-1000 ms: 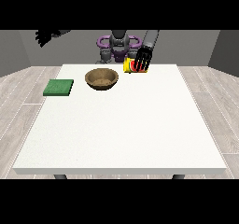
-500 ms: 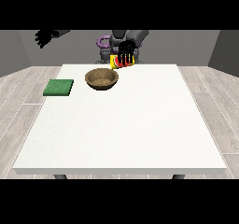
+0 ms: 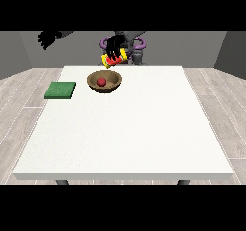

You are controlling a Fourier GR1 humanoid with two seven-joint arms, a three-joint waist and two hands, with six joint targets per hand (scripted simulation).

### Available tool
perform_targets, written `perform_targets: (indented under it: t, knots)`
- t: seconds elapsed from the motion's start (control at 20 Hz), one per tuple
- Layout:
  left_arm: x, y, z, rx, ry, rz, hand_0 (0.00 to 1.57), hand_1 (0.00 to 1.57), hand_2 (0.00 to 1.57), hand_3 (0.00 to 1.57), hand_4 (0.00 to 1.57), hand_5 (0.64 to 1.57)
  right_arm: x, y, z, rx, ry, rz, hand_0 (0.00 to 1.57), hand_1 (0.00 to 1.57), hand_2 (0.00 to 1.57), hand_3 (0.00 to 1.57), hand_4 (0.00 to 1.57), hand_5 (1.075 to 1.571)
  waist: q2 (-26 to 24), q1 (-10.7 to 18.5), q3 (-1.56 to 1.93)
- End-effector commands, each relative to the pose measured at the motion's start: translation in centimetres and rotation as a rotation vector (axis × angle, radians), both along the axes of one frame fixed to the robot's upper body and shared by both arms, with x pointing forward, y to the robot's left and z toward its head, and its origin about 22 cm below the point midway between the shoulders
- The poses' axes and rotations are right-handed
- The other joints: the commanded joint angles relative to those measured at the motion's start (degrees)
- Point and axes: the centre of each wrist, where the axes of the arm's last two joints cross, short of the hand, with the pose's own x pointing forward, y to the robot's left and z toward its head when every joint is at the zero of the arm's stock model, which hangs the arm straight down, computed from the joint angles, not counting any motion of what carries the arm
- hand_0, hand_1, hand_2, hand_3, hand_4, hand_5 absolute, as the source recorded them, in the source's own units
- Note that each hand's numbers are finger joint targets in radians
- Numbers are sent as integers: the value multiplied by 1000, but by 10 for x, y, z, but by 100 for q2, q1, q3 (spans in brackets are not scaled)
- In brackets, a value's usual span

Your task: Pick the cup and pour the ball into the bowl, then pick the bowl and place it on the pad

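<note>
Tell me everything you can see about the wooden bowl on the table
The bowl is round, brown and wood-like, with a darker inside and a thick rim. It stands upright on the white table near the far edge, to the view's right of the green pad and apart from it. A small red ball lies inside it. A hand holds a tilted yellow cup just above and behind it; nothing grips the bowl.

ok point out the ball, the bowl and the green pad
ball (image 3: 101,82), front view, on its red top
bowl (image 3: 115,84), front view, on its brown rim
green pad (image 3: 60,90), front view, on its flat top
</note>
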Motion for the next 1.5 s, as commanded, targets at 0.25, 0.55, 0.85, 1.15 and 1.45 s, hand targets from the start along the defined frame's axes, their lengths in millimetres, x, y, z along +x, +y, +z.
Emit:
perform_targets:
  t: [0.25,0.55,0.85,1.15,1.45]
  knots:
    - [7,4,34,-116,-78,11,0,0,1187,1430,754,1563,14,25,-1,-1,42,-10,0,0,0,0,711,1570,262,293,-10]
    - [-11,56,5,-641,-41,40,1018,1018,1545,1223,1232,1563,-3,27,-17,27,47,-60,0,0,0,0,711,1570,445,670,-37]
    - [-3,50,98,-1393,-134,-9,0,0,0,0,704,1556,9,39,-15,47,28,-72,0,0,0,0,698,1569,1004,947,-113]
    - [-1,113,134,-1740,27,-182,0,0,0,0,0,1451,10,42,-13,60,5,-184,0,0,0,0,607,1571,1249,1680,-75]
    - [11,234,180,-1790,49,-367,0,0,0,0,317,1497,5,66,-27,93,-47,-255,0,0,0,0,0,1569,1723,1970,-21]
